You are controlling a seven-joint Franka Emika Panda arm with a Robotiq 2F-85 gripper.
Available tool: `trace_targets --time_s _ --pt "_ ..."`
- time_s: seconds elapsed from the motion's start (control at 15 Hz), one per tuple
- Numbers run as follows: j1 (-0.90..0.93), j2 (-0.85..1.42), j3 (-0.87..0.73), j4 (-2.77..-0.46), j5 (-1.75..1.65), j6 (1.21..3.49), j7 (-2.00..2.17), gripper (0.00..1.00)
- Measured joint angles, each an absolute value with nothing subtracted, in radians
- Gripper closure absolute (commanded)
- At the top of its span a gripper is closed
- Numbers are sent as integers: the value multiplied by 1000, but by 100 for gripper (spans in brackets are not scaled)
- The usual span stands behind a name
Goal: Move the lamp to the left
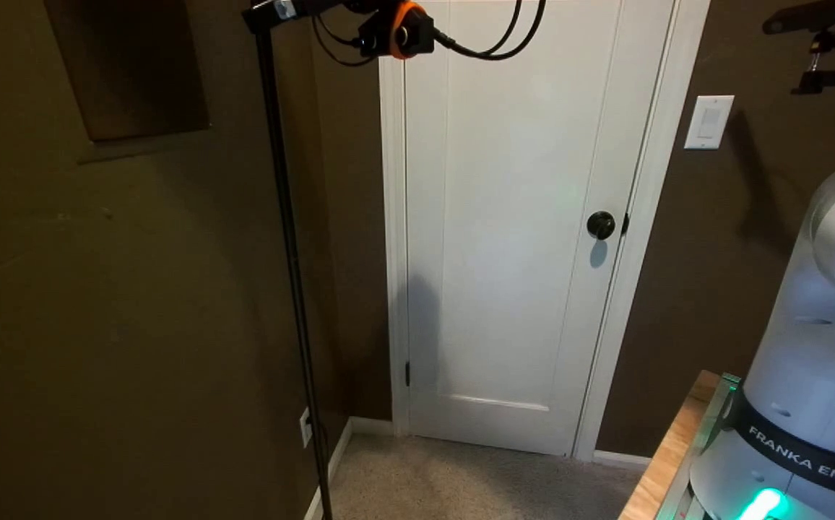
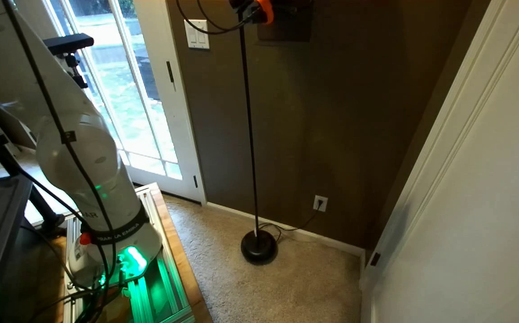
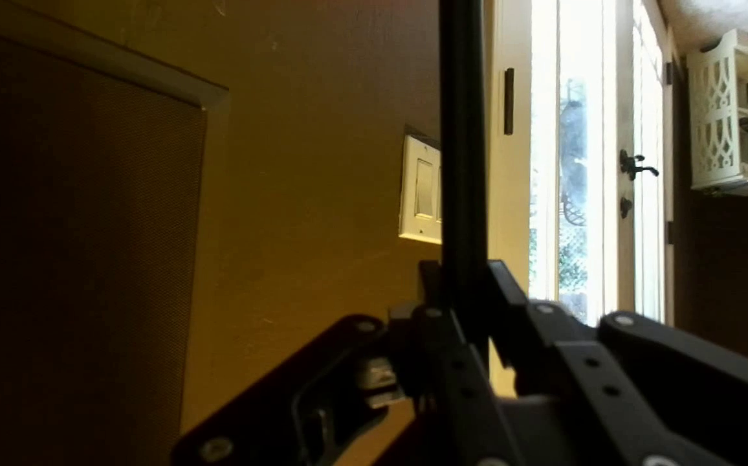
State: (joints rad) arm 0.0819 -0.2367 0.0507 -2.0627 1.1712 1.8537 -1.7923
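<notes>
The lamp is a thin dark pole standing almost upright beside the brown wall. In an exterior view the lamp pole rises from a round black base on the carpet. In the wrist view the lamp pole runs down between the fingers of my gripper. The fingers are closed against the pole on both sides. My gripper shows at the top edge of an exterior view, at the upper part of the pole. The top of the lamp is out of view.
A cord runs from the lamp base to a wall outlet. A dark framed panel hangs on the brown wall close to the gripper. A white door and a glass door stand nearby. The robot's wooden table borders the carpet.
</notes>
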Motion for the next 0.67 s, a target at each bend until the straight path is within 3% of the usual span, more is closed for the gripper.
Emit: trace_targets --time_s 0.67 --pt "116 -204 98 -2058 1171 1854 -1800 95"
